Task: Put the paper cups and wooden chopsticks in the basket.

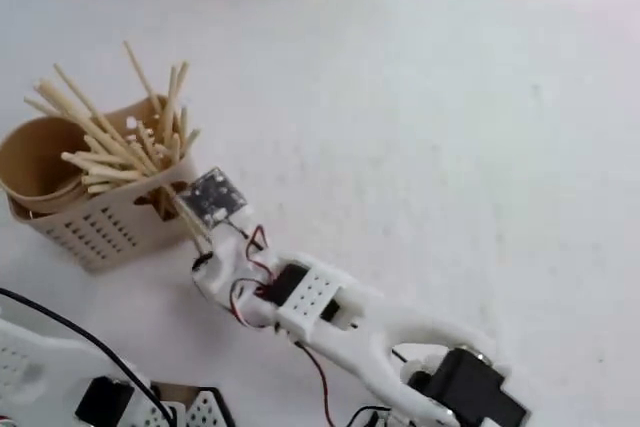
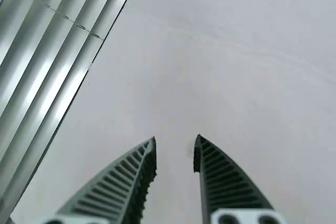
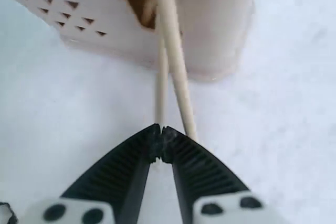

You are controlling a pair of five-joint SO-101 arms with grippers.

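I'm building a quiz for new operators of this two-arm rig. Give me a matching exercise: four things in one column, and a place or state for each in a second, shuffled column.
Things
1. left gripper
2. right gripper
3. paper cups
4. basket

Places or states
A. nested inside the basket's left end
B. open over bare table
C. perforated walls, on the table's left side
D. shut on a chopstick beside the basket

Pairs: 1-B, 2-D, 3-A, 4-C

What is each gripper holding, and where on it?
Right gripper pinches a pale wooden chopstick by its end outside the beige perforated basket; left gripper, open, holds nothing.
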